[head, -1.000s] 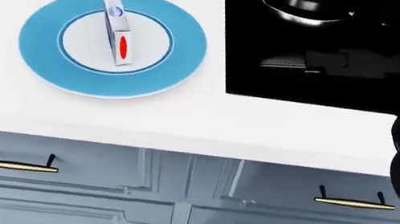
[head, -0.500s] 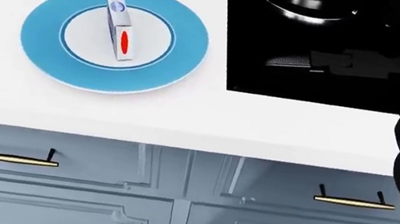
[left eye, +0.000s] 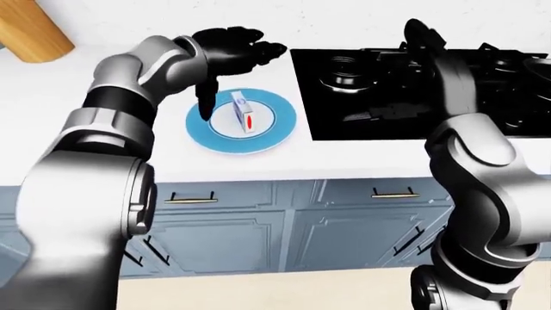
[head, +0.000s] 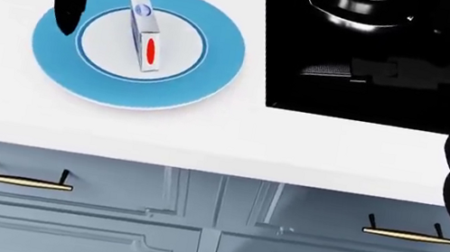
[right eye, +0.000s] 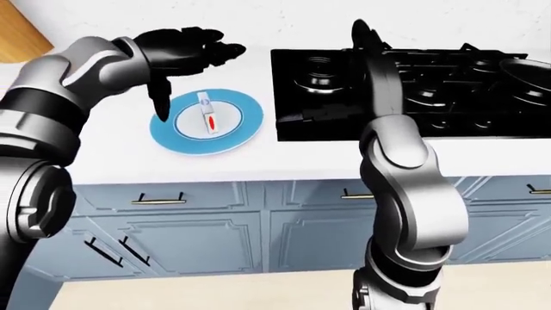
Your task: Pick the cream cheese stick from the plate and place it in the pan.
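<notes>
Three views show the reach. In the left-eye view, the left hand (left eye: 225, 55) hangs above the upper-left part of the blue plate (left eye: 276, 132) with its fingers (left eye: 205, 97) spread wide and gripping nothing; one points down beside the plate's left rim. The cream cheese stick (left eye: 242, 113) stands near the plate's centre, a little apart from that fingertip. The right hand (left eye: 419, 32) is raised over the black stove (left eye: 344, 123) at the view's right; I cannot tell how its fingers stand.

In the head view, the downward finger crosses the plate's left rim, and the stick stands upright with its red mark toward the bottom. The plate rests on the white desk (head: 205, 136), just left of the stove. A round metal rim at the stove's top edge may be the pan, but too little shows to be sure.

In the right-eye view, a dark round rim at the far right edge of the stove may be the pan (right eye: 530, 71), well apart from the plate.

Judging from this, the hand sits left of the stick, not over it. Closing from here could catch only one edge and skid the stick across the plate, or push the plate itself toward the stove.
</notes>
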Robot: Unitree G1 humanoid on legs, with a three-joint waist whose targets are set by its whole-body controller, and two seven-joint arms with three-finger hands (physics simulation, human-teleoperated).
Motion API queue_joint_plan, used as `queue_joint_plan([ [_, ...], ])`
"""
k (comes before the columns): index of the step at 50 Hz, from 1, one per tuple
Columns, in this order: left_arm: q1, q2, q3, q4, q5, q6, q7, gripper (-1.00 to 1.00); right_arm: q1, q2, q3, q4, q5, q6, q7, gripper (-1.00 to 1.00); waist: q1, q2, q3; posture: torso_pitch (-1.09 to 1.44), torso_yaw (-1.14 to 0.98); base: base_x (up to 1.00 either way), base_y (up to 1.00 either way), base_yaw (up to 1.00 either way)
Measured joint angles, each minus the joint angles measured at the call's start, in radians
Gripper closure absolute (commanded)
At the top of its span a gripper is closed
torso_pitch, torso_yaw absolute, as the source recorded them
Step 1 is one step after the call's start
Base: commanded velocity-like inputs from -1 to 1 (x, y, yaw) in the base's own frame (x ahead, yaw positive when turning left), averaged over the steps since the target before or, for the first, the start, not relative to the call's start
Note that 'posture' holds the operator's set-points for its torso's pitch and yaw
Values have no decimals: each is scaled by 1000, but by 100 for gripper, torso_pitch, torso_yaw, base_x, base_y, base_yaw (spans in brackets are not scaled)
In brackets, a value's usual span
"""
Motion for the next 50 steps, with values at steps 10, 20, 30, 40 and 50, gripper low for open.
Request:
queue_joint_plan([
  [10, 23, -30, 22, 5, 161, -33, 101, -100, 8, 3, -2, 0, 3, -11, -3, -100, -2, 5, -3, 0, 0, 0, 0, 0],
  [20, 31, -31, 6, 13, 322, -66, 193, -89, 19, 8, 7, 6, 2, -23, -5, -100, -4, 6, -2, 0, 0, 0, 0, 0],
  [30, 18, -42, 34, 14, 415, -74, 209, -59, 10, 7, 5, 0, 5, -22, -3, -100, -3, 6, -5, 0, 0, 0, 0, 0],
  [40, 18, -54, 44, 21, 490, -90, 253, -47, 14, 9, 9, 1, 1, -22, -2, -100, -4, 7, -3, 0, 0, 0, 0, 0],
  [50, 26, -67, 74, 22, 507, -102, 227, -25, 17, 8, 6, -2, 0, -23, 1, -100, -4, 9, -6, 0, 0, 0, 0, 0],
])
